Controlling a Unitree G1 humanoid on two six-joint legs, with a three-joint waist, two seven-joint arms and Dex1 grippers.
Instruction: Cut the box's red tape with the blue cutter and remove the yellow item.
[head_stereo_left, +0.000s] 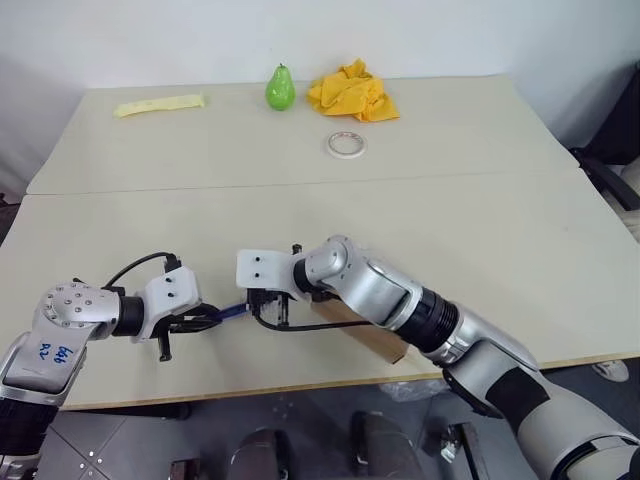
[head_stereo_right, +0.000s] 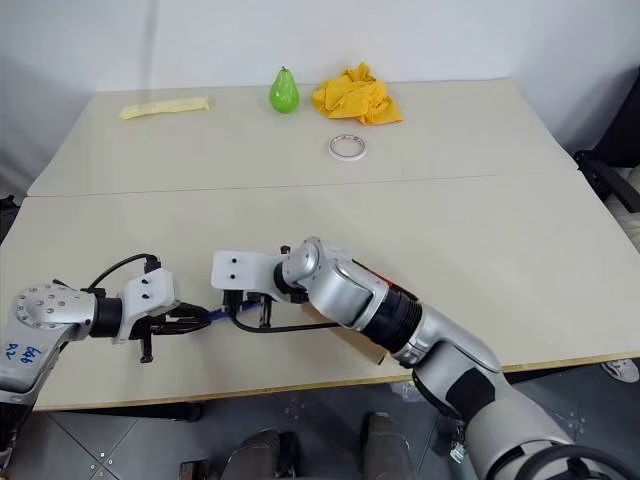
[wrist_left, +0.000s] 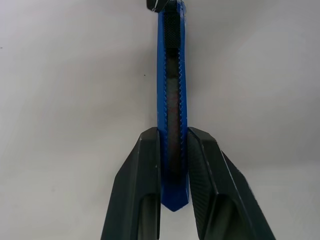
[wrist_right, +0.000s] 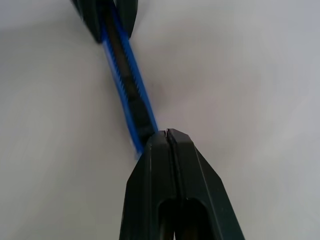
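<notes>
A: Where is the box (head_stereo_left: 375, 338) relative to the jaws?

B: Behind the right gripper (wrist_right: 167, 134), under that forearm, with a bit of the red tape showing.

A: Why do 2 grippers meet at the blue cutter (wrist_left: 172, 100)?

B: The left gripper (wrist_left: 173, 150) clamps its front end. The right gripper's jaws are pressed together, tips against the slider, probably to extend the blade.

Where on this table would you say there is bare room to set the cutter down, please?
The widest bare stretch is the table between the tape ring and the box. The far left, below the pale yellow strip, is bare too. The near edge is crowded: left gripper, blue cutter, right gripper and box.
</notes>
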